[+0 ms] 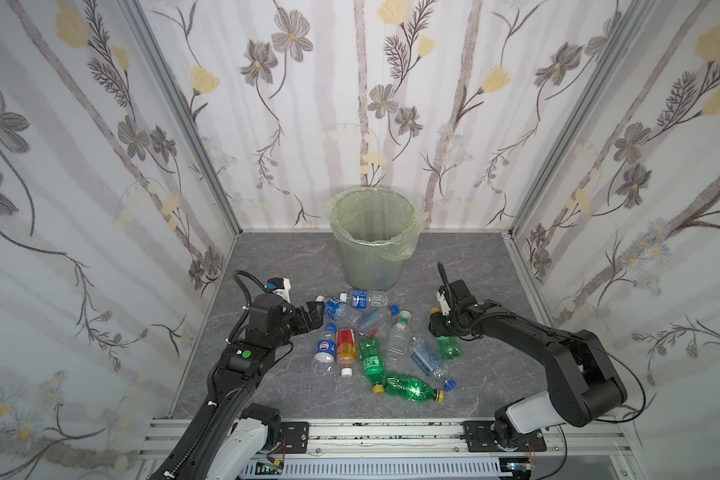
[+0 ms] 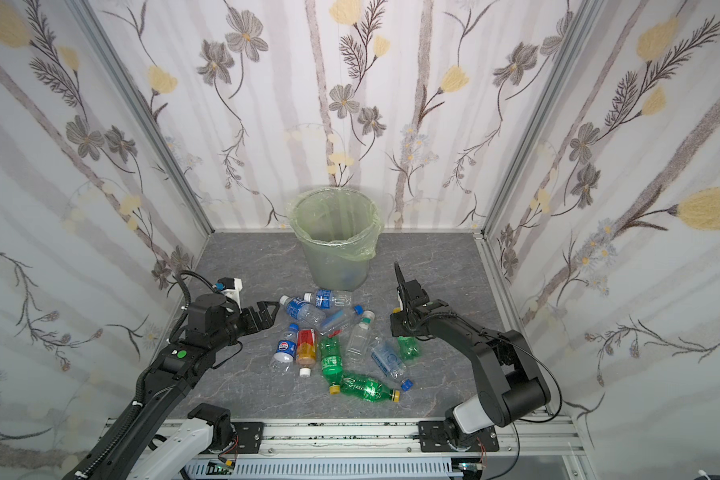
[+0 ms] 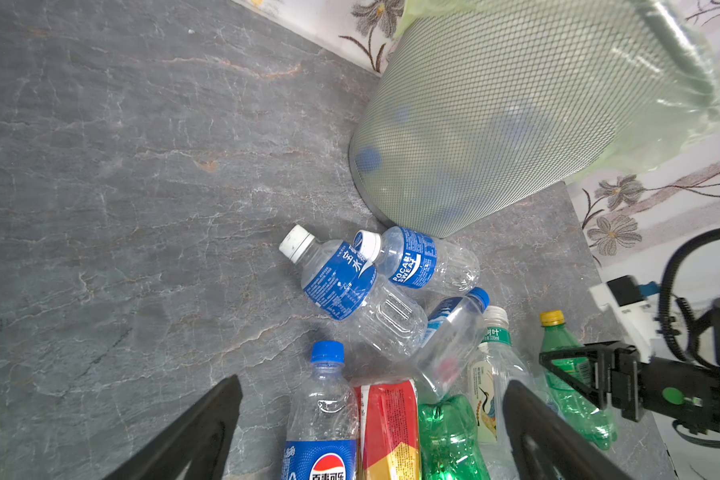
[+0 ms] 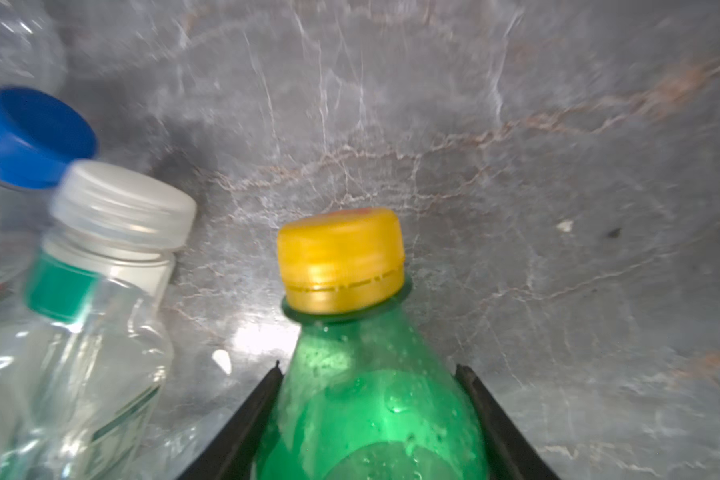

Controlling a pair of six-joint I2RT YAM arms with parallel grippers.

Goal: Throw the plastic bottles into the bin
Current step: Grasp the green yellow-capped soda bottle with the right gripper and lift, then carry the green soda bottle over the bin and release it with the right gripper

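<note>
We're seeing the right gripper (image 4: 368, 370) pinching the green bottle (image 4: 371, 407) just under its yellow cap, at the pile's right edge on the grey table (image 1: 275, 266). The left gripper (image 3: 373, 380) is hanging spread wide by the other plastic bottles (image 1: 344, 316). The bin (image 1: 373, 257) is standing just behind them.

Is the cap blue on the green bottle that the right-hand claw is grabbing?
No, the green bottle between the jaws of the right claw has a yellow cap.
</note>
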